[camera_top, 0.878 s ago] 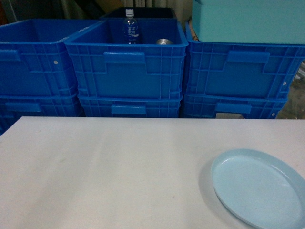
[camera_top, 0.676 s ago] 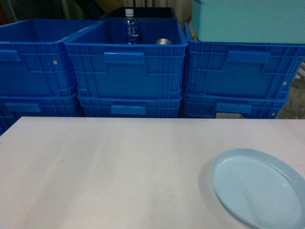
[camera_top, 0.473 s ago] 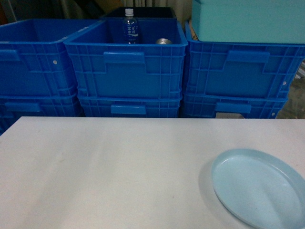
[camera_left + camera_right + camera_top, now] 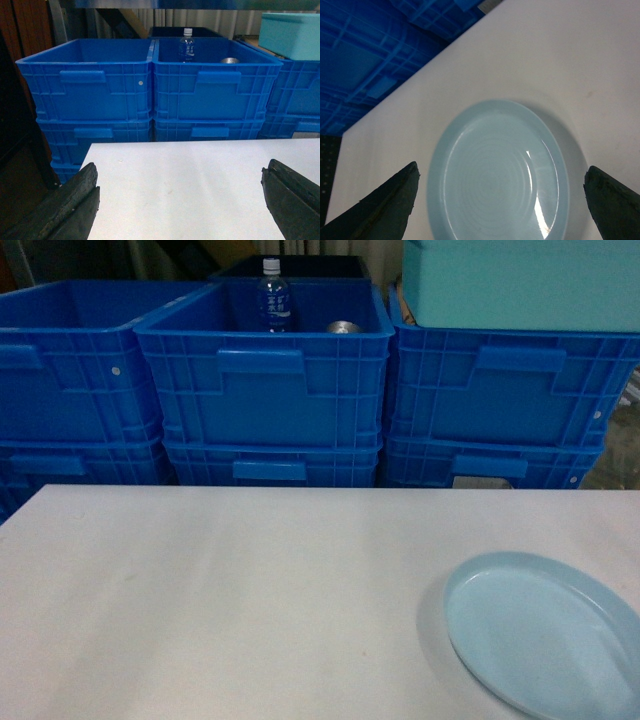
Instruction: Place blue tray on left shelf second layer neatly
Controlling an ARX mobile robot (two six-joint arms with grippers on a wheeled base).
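Head view: blue tray [image 4: 540,635] lies flat on the white table [image 4: 230,600], near the front right corner, right side up with its rim raised. Neither arm appears in this view. Behind the table stand stacked blue crates [image 4: 265,385]; the middle one holds a water bottle [image 4: 274,295] and a metal can [image 4: 345,328], and a teal box [image 4: 520,280] rests on the right-hand stack. No steel rack is visible, so the left shelf cannot be located from here. Judgement: the tray sits on the right arm's side, so that arm is the likely one to pick it up.

Left wrist view: left gripper [image 4: 180,200] hangs above a bare part of the table, facing the crates. Its fingers [image 4: 70,207] stand wide apart with nothing between them and touch nothing. Judgement: this arm is idle, parked clear of the tray.

Right wrist view: right gripper [image 4: 502,200] looks down on the tray [image 4: 497,172], which lies centred between the two finger tips. The fingers [image 4: 385,205] are spread wider than the tray and hold nothing; whether they are above the table or touching it cannot be told. Judgement: the pose is a pre-grasp alignment; a shallow rim flat on the table offers little purchase, so slipping is the main risk. Pick-up and shelving are not yet done.
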